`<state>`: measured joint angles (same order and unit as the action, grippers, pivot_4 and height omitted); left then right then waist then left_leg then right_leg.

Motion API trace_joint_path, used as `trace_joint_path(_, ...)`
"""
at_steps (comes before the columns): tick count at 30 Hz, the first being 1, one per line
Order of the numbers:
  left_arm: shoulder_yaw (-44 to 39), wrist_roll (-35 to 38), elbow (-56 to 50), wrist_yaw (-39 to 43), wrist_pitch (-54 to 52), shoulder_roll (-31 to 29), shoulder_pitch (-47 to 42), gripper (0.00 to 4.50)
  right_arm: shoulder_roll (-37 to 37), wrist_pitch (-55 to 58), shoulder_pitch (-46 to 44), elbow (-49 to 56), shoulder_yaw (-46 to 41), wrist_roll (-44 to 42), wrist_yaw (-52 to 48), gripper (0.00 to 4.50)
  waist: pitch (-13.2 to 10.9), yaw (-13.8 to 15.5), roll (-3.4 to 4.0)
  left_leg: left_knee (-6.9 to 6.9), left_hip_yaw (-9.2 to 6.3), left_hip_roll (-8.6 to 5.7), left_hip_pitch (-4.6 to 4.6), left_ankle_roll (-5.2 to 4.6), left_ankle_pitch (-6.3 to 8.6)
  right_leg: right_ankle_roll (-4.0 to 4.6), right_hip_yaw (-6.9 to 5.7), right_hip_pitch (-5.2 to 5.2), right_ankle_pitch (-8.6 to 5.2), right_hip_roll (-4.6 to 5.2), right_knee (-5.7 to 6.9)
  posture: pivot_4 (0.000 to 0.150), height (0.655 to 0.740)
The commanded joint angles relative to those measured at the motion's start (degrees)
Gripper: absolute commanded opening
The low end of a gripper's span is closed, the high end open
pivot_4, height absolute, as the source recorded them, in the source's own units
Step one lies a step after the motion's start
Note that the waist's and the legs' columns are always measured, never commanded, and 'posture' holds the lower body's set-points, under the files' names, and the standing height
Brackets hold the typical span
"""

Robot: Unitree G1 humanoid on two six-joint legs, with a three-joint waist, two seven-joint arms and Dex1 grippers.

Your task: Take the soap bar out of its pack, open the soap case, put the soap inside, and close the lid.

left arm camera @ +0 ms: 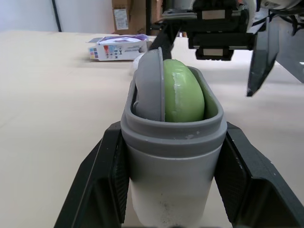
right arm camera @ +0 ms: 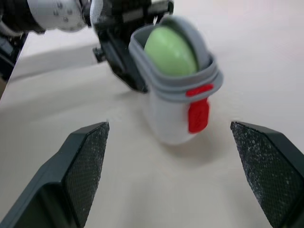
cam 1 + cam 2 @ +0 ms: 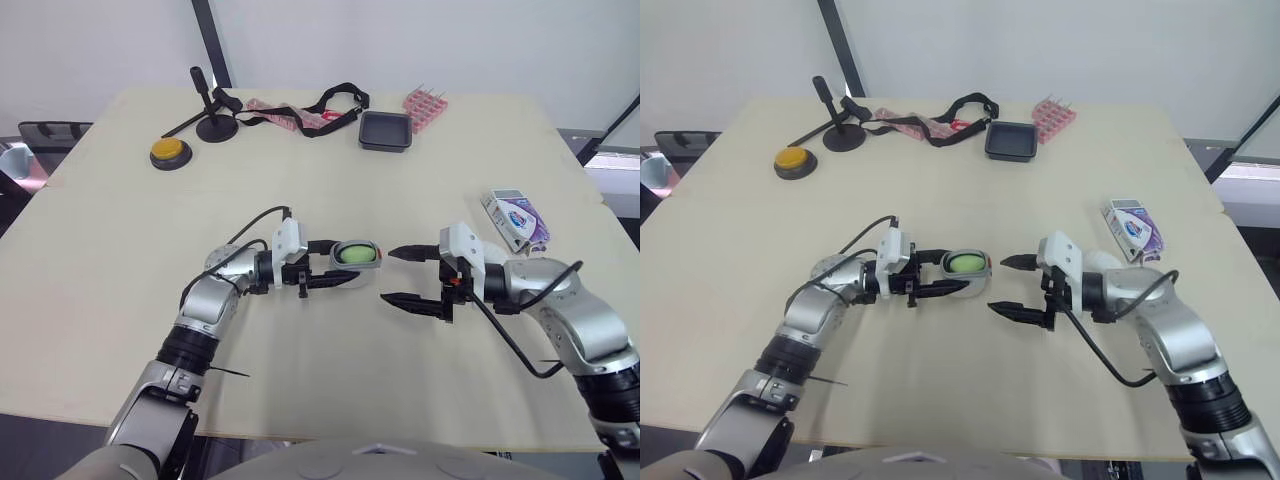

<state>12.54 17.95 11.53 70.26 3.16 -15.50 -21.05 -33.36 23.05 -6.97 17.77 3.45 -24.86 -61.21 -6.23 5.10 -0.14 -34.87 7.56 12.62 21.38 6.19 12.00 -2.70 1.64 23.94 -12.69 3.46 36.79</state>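
White soap (image 3: 352, 254) on table | left gripper (image 3: 341, 263) clamps case | right gripper (image 3: 388, 275) spread opposite

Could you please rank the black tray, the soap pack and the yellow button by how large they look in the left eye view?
Largest, about alike: the black tray and the soap pack. The tray lies farther from the camera, so I won't rank the two.
Smallest: the yellow button.

We saw a white oval soap bar (image 1: 183, 95) and a grey plastic case (image 1: 173, 161) with a red tab (image 2: 198, 115); the cardboard pack (image 3: 515, 220) was white and purple.
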Motion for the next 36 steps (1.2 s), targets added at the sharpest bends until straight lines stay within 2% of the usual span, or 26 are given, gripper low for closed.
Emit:
trace_joint_path(1, -0.1, 0.6, -0.6, 1.7, 2.5, -0.6, 0.0, 1.91, 0.1, -5.9, 1.1, -1.6, -1.0, 1.0, -0.4, 4.4, 0.0, -0.2, 0.0, 0.0, 0.0, 0.0, 0.0, -0.02, 0.01, 0.0, -0.01, 0.0, 0.0, 0.01, 0.0, 0.15, 0.74)
trace_joint_path(6, 0.2, -0.2, 1.0, 2.8, 4.8, -0.6, 0.0, 1.91, -0.7, -8.6, 3.2, -2.0, -3.8, 1.0, 2.1, 4.4, 0.0, -0.4, 0.0, 0.01, 0.0, -0.01, 0.0, -0.07, 0.01, 0.01, -0.01, -0.01, 0.0, 0.01, -0.01, 0.15, 0.74)
trace_joint_path(11, 0.5, -0.6, 1.4, 2.7, 6.0, 0.0, -0.1, 1.91, -3.5, -6.7, 10.4, -0.7, -17.0, -3.1, 6.2, 4.4, 0.0, -0.1, 0.01, 0.02, 0.0, -0.06, 0.03, -0.13, 0.04, 0.0, 0.0, -0.03, 0.0, 0.05, -0.12, 0.15, 0.74)
trace_joint_path(15, 0.7, -1.0, 1.7, 2.2, 6.7, 0.3, -0.2, 1.91, -6.5, -9.0, 18.3, -4.0, -27.9, -2.0, 6.8, 4.4, 0.0, 0.1, 0.01, 0.02, 0.0, -0.07, 0.02, -0.24, 0.1, 0.01, -0.01, -0.08, -0.01, 0.07, -0.21, 0.15, 0.74)
trace_joint_path(21, 1.1, -1.2, 1.4, 2.1, 6.6, 0.5, -0.1, 1.91, -6.7, -11.6, 26.0, -9.4, -38.5, -2.9, 6.5, 4.4, 0.0, -0.5, 0.05, 0.02, 0.0, -0.06, -0.01, -0.28, 0.12, 0.05, 0.0, -0.11, -0.03, 0.2, -0.28, 0.15, 0.74)
trace_joint_path(29, 1.3, -0.9, 1.3, 2.6, 5.7, 0.8, -0.7, 1.91, -9.5, -11.9, 27.4, -14.5, -40.6, -2.0, 4.8, 4.4, 0.1, -0.8, 0.2, 0.01, 0.02, -0.07, -0.01, -0.34, 0.14, 0.07, -0.02, -0.11, -0.04, 0.24, -0.34, 0.15, 0.74)
trace_joint_path(32, 1.7, -0.8, 1.4, 3.1, 5.3, 0.6, -0.7, 1.91, -16.1, -10.1, 25.9, -14.7, -39.0, 1.0, 3.4, 4.4, 0.2, -0.9, 0.39, -0.01, 0.07, -0.11, -0.01, -0.4, 0.16, 0.07, -0.01, -0.12, -0.04, 0.22, -0.35, 0.15, 0.74)
trace_joint_path(36, 2.0, -1.2, 1.7, 3.3, 5.0, 0.5, -0.8, 1.91, -25.3, 0.7, 20.0, -11.8, -36.4, -1.4, 2.2, 4.4, 0.2, -1.0, 0.41, -0.01, 0.11, -0.15, -0.1, -0.46, 0.14, 0.06, 0.07, -0.2, -0.04, 0.16, -0.35, 0.15, 0.74)
